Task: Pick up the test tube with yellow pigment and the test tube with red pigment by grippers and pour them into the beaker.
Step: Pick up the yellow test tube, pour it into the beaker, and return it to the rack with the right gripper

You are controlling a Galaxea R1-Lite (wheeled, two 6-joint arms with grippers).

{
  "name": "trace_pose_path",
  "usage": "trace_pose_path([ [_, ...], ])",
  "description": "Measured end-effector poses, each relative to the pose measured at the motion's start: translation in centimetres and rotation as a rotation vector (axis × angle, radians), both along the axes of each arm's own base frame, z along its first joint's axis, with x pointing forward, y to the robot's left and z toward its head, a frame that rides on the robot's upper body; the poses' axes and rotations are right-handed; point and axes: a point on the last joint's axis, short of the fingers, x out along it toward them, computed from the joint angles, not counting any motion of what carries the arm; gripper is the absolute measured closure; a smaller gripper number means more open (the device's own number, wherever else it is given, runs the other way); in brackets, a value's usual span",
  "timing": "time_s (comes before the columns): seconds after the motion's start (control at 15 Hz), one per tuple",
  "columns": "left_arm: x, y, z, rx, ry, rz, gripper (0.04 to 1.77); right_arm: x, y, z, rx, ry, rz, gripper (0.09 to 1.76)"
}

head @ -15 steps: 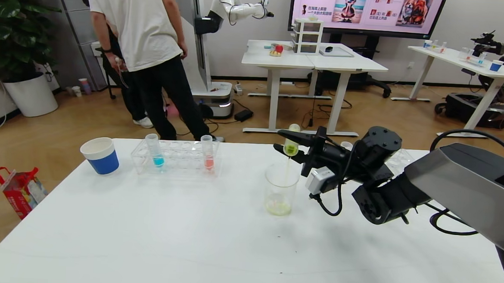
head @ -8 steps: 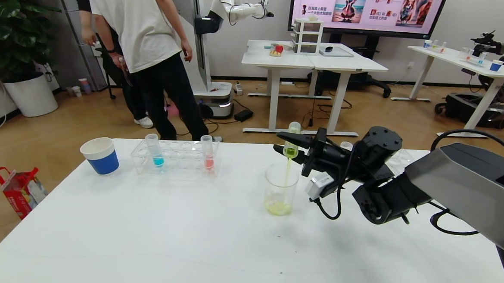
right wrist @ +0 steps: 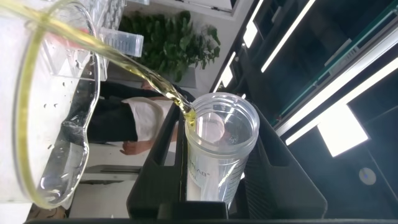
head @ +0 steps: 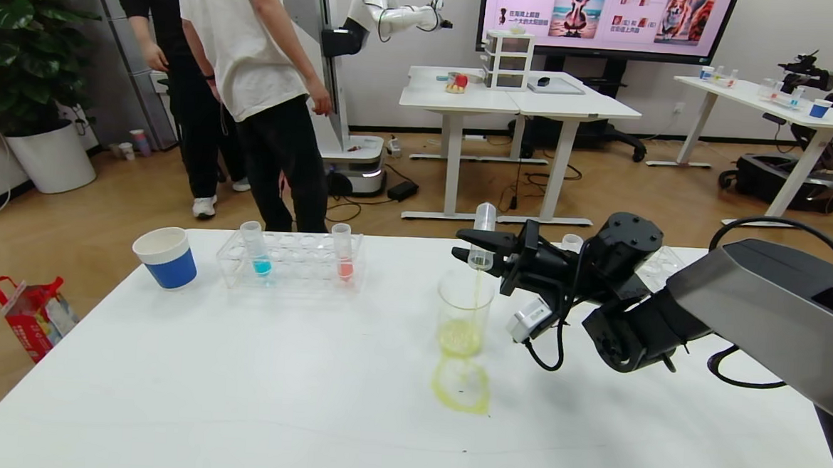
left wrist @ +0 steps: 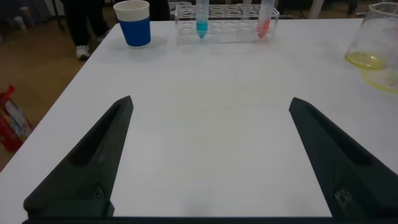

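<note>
**Yellow tube nearly drained, and liquid now shows on the table**

Since a second ago the tube has been tipped further until almost empty, and a yellow patch (head: 460,387) has appeared on the table (head: 237,396) in front of the beaker; whether it is a spill or tinted light, I cannot tell.

Leftmost, the left gripper (left wrist: 208,155) hangs low over the table, fingers spread wide, holding nothing. The test tube with red pigment (head: 344,253) waits in the rack (head: 290,259), next in line. The beaker (head: 464,311) catches a thin stream. The right gripper (head: 483,252) clamps the test tube with yellow pigment (head: 484,230), inverted above it.
</note>
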Motion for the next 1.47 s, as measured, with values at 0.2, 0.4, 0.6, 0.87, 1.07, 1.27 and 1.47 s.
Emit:
trace_pose_path([
  [0.2, 0.0, 0.0, 0.0, 0.0, 0.0, 0.0, 0.06, 0.0, 0.1, -0.6, -0.006, 0.007, 0.001, 1.33],
  [0.4, 0.0, 0.0, 0.0, 0.0, 0.0, 0.0, 0.06, 0.0, 0.2, -0.7, -0.006, 0.004, 0.004, 1.33],
  [0.6, 0.0, 0.0, 0.0, 0.0, 0.0, 0.0, 0.06, -0.1, 0.2, -0.5, -0.003, 0.025, 0.009, 1.33],
  [0.87, 0.0, 0.0, 0.0, 0.0, 0.0, 0.0, 0.06, -0.6, -0.2, 2.1, 0.082, 0.19, 0.009, 1.33],
  [1.07, 0.0, 0.0, 0.0, 0.0, 0.0, 0.0, 0.06, -1.3, -1.0, 5.1, 0.214, 0.373, -0.025, 1.33],
  [1.27, 0.0, 0.0, 0.0, 0.0, 0.0, 0.0, 0.06, -1.9, -2.0, 7.8, 0.472, 0.555, -0.088, 1.33],
  [1.47, 0.0, 0.0, 0.0, 0.0, 0.0, 0.0, 0.06, -2.9, -3.3, 8.2, 0.72, 0.766, -0.172, 1.33],
])
